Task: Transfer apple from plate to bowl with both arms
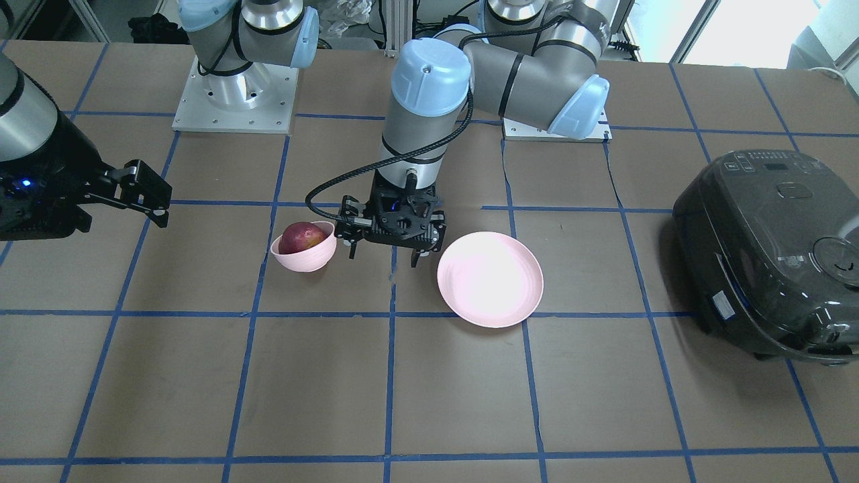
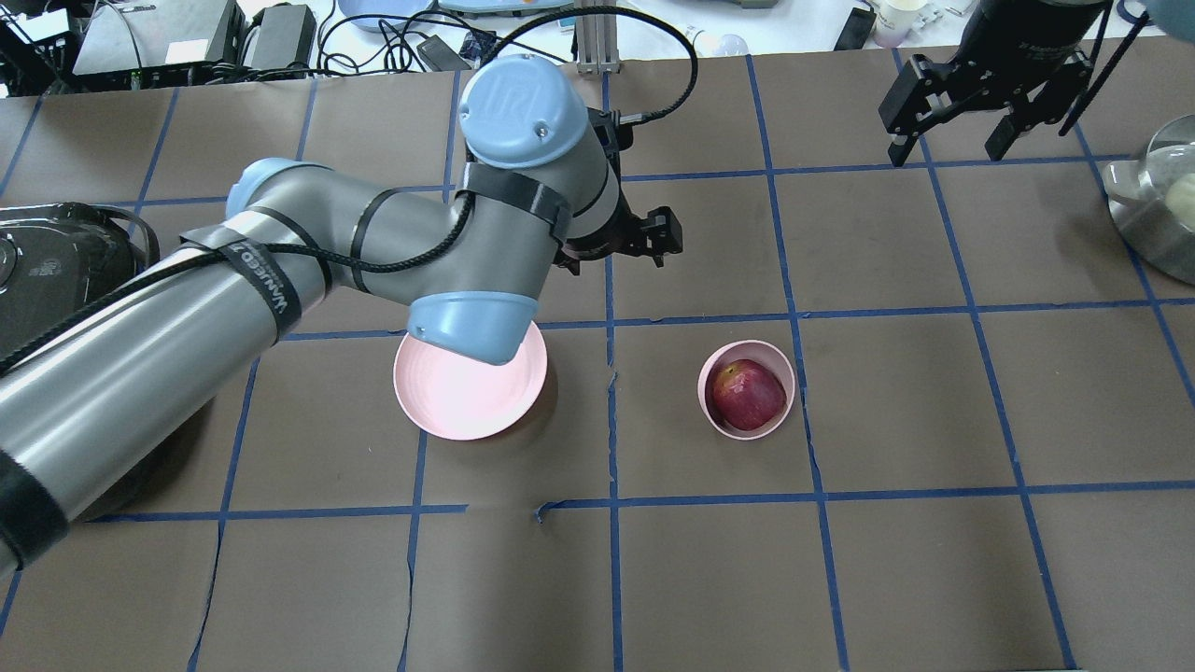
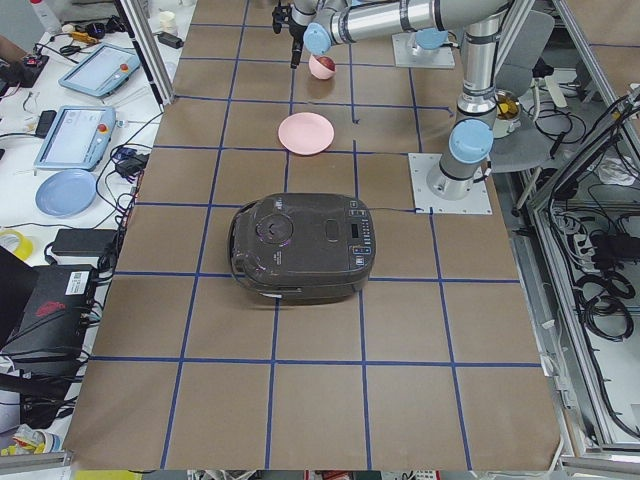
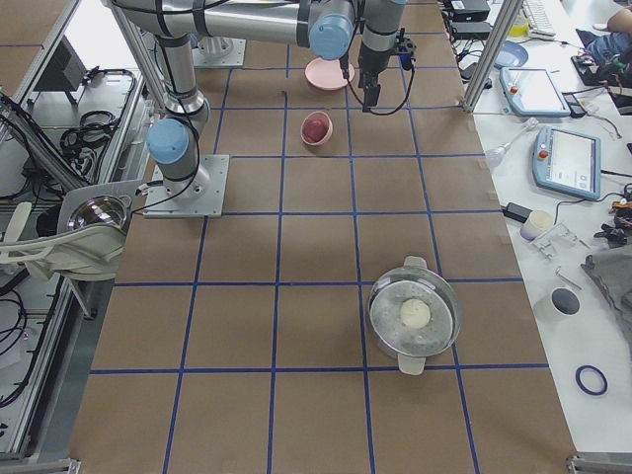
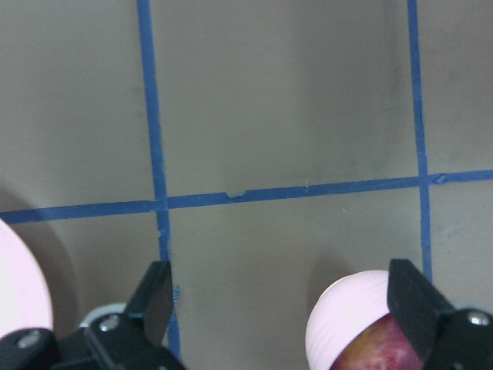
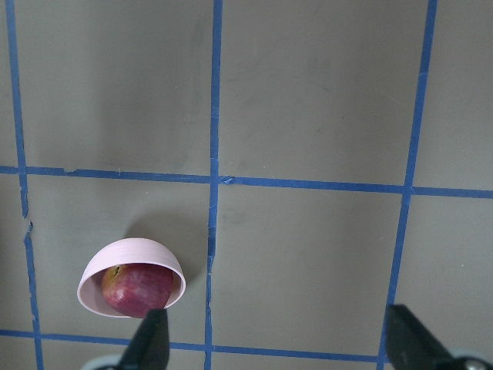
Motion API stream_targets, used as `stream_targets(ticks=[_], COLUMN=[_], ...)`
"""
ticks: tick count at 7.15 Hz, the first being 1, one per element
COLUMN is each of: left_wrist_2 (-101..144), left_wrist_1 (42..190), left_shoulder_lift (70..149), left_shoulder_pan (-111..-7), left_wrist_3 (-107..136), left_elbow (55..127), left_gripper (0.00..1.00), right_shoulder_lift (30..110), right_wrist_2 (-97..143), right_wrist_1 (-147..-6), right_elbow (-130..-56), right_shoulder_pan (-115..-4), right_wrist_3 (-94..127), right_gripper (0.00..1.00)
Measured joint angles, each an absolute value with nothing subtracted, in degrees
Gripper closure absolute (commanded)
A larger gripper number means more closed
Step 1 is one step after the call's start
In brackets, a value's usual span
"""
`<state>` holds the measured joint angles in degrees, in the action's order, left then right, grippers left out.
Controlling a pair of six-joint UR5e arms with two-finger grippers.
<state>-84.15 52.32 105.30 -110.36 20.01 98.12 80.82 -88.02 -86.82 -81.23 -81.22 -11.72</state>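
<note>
The dark red apple lies inside the small deep pink bowl; it also shows there in the front view. The wide pink plate is bare and partly under my left arm's elbow in the overhead view. My left gripper is open and empty, pointing down well above the table between the bowl and the plate. Its wrist view shows the bowl by one finger. My right gripper is open and empty, high and far from the bowl.
A dark rice cooker sits on my left side of the table. A steel pot with a glass lid stands at my far right. The two arm bases stand at the table's robot side.
</note>
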Motion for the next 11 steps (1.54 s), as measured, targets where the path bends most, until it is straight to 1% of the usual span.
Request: stream_targets(ticks=[4, 7, 9, 11], left_wrist_2=[-85.23, -89.87, -90.00, -89.98], left_wrist_1=[66.34, 73.60, 77.25, 79.82], left_shoulder_lift=[95.65, 90.09, 90.46, 90.80], left_shoulder_pan=[-95.87, -93.65, -93.17, -93.13], left_wrist_3=[4.93, -0.69, -0.77, -0.71], left_elbow=[97.64, 96.21, 92.18, 90.98], left_gripper=[0.00, 0.00, 0.00, 0.00], right_shoulder_lift=[80.86, 81.00, 81.10, 81.27], right_wrist_2=[-88.21, -88.11, -88.61, -88.94], right_wrist_1=[-86.75, -86.72, -86.75, -86.77], right_elbow=[-81.41, -81.13, -80.95, -80.77], right_shoulder_pan=[-81.38, -81.57, -82.78, -84.66], right_wrist_3=[-10.58, -9.30, -6.59, -4.55], right_gripper=[0.00, 0.00, 0.00, 0.00])
